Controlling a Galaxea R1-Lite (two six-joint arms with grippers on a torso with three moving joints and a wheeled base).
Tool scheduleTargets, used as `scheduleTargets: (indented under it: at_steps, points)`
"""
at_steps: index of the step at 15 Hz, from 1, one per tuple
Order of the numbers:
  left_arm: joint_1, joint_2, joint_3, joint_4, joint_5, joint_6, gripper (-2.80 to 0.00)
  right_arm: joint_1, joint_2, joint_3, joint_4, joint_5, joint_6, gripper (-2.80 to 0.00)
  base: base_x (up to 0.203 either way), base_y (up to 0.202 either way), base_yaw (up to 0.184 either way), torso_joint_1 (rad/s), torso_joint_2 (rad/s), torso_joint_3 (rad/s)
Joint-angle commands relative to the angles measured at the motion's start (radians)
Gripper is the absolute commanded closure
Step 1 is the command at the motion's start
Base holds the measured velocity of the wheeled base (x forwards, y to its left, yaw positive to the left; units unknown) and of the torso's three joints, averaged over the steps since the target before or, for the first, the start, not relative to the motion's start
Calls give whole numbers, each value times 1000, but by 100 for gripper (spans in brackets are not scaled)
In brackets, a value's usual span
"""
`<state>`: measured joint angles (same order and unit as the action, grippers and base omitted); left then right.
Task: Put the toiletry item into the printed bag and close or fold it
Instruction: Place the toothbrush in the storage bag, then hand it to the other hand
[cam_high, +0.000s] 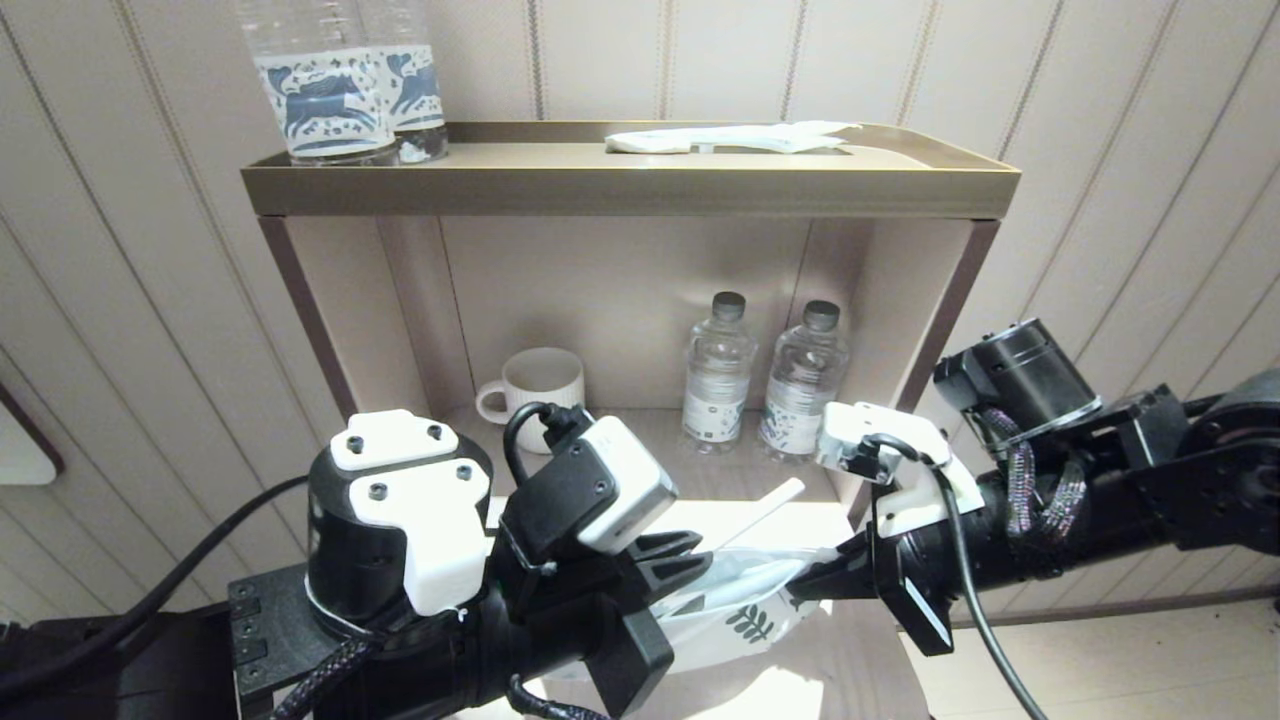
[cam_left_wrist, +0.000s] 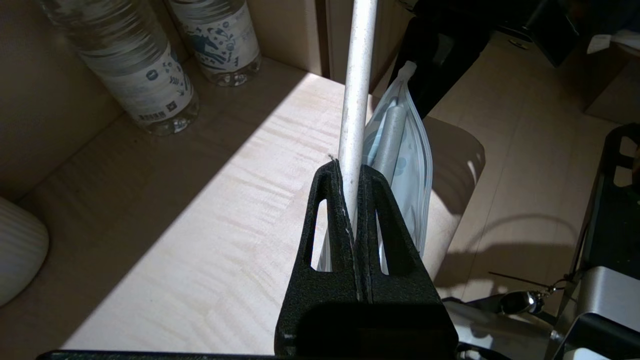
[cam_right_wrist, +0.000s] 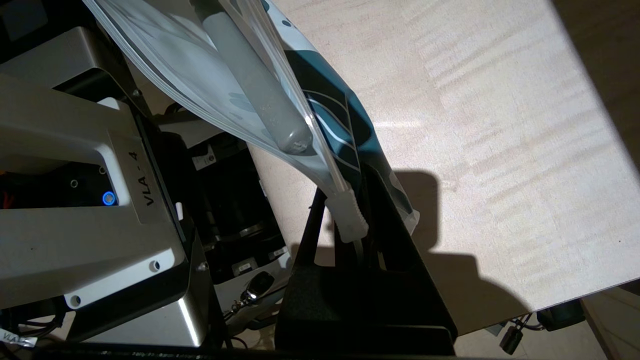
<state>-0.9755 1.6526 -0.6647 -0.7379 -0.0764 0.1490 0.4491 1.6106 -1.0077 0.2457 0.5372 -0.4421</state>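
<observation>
The printed bag (cam_high: 740, 620), white with teal leaf motifs, hangs over the light wooden board between my two grippers. My right gripper (cam_high: 812, 580) is shut on the bag's (cam_right_wrist: 330, 115) corner, right by the ribbed zip slider (cam_right_wrist: 347, 220). My left gripper (cam_left_wrist: 351, 167) is shut on a thin white rod (cam_left_wrist: 356, 90), the toiletry item. The rod (cam_high: 765, 510) juts past the fingertips, above and beside the bag (cam_left_wrist: 407, 165). A grey tube shape (cam_right_wrist: 260, 95) shows through the bag's wall; whether it is a second item I cannot tell.
Two small water bottles (cam_high: 717, 375) (cam_high: 803, 385) and a white mug (cam_high: 535, 385) stand at the back of the lower shelf. On the brass-rimmed top tray (cam_high: 620, 190) are two blue-printed bottles (cam_high: 330, 90) and a plain white packet (cam_high: 730, 138). The board's (cam_left_wrist: 200, 225) edge drops to the floor on the right.
</observation>
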Motion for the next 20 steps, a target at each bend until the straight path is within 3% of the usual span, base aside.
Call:
scheduleTargets:
  at_steps: [1,3,4,13,20]
  points:
    - [0,4,3,-6,0,0,0,0,3,0,1,3,-4,0,0,0,0,0,0,0]
    - [0,6,5,-6,0,1,0,0,3,0,1,3,-3,0,0,0,0,0,0,0]
    - [0,4,3,-4,0,5,-280,0,3,0,0,4,-4,0,0,0,0,0,0,0]
    - [5,-28,-2,-1,4,6,-280,-6,-2,-5,1,3,-4,0,0,0,0,0,0,0]
    - [184,-181,106,-9,18,-83,-280,35,77,-6,-7,-26,18,0,0,0,0,0,0,0]
